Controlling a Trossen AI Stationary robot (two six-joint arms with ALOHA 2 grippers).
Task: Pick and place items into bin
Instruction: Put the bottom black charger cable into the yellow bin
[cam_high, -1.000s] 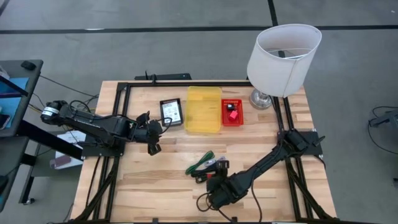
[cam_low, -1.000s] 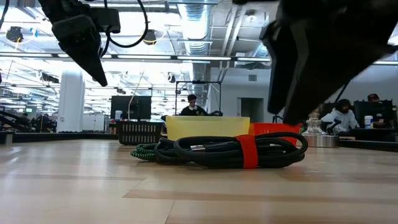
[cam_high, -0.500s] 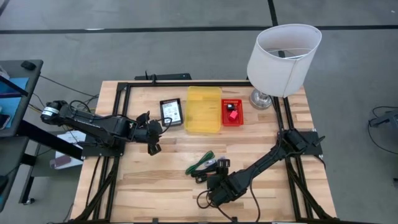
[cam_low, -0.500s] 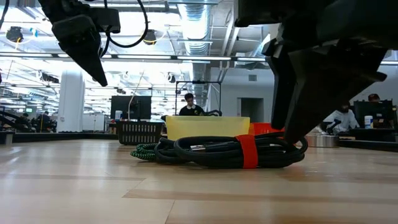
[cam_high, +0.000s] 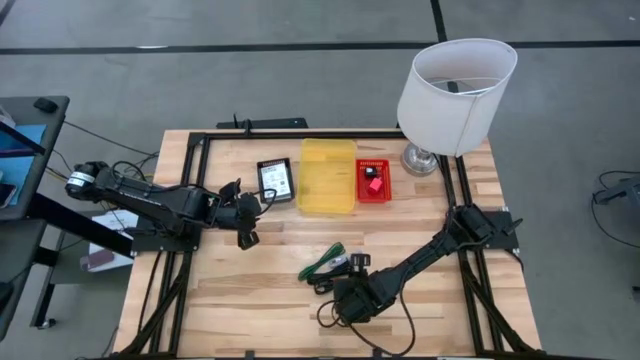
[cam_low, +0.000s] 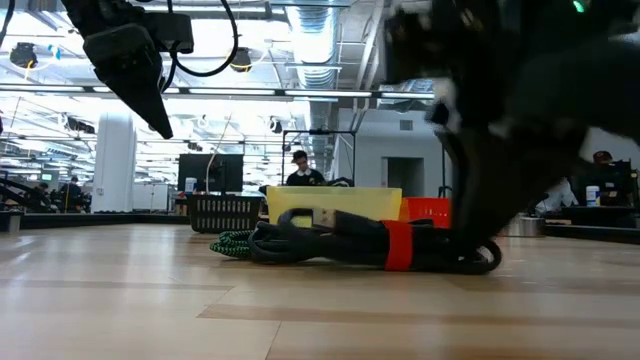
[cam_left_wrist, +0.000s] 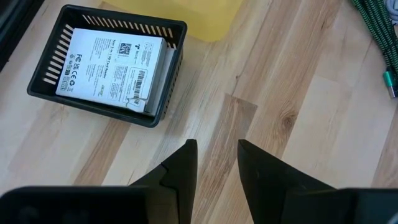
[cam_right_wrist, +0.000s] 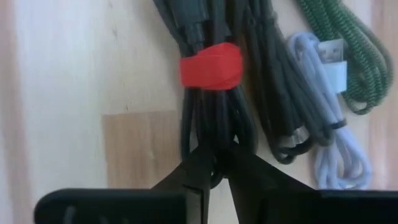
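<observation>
Largest first: the tabletop (cam_high: 250, 290) carried a yellow bin (cam_high: 327, 176) at upper centre of the high view, w/ a black basket (cam_high: 275, 180) and a red basket (cam_high: 373, 181) beside it. At lower centre the right gripper (cam_right_wrist: 216, 163) had its jaws pinched narrow on the black cable bundle (cam_right_wrist: 208, 118) below its red strap (cam_right_wrist: 211, 65); the left gripper (cam_left_wrist: 216, 165) hung at mid-left, jaws part open, empty. Risk, as I judged it: grip caught only a few strands near the bundle's end, so a lift could slip, sag or drag the other black cable lying against it.

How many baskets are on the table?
3: a black basket holding a white labelled pack, a yellow bin beside it, and a small red basket next to the yellow one, near the lamp.
</observation>
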